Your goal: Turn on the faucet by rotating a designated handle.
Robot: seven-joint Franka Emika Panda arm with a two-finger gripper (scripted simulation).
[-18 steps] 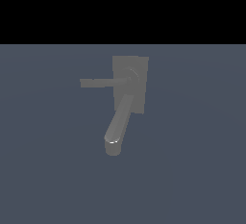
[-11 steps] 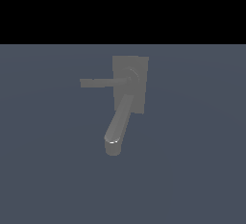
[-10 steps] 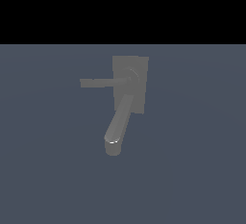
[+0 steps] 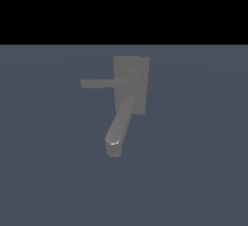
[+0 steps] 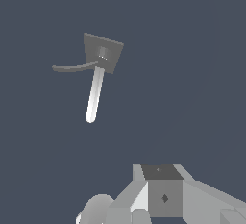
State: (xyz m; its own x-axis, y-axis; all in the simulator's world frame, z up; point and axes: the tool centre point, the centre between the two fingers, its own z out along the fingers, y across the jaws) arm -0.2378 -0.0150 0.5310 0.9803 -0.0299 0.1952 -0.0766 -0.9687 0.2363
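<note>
Wrist view: the arm's end section (image 5: 163,196) occupies the lower edge of the frame — pale grey housings, a dark square block with a small diamond mark, and a rounded joint beside it. The jaws themselves do not appear in either view, so their opening and any hold on an object cannot be determined. The arm is well apart from the faucet (image 5: 102,54), with open blue-grey surface (image 5: 192,74) between them; no part of the arm touches the fixture.

Faucet layout in the wrist view: a flat rectangular back plate, seen at a slant, carries the hub. The thick spout (image 5: 94,95) runs straight from the hub, brightly lit along its length. The handle (image 5: 74,67) — thin and dark, much slimmer than the spout — leaves the hub sideways, roughly at right angles to the spout.

Exterior view: the faucet (image 4: 131,82) stands alone mid-frame on the blue-grey surface. The handle (image 4: 99,83) projects level toward the exterior view's left. The spout (image 4: 118,125) slopes down and slightly to that same side, ending in a rounded tip. No arm is visible here.
</note>
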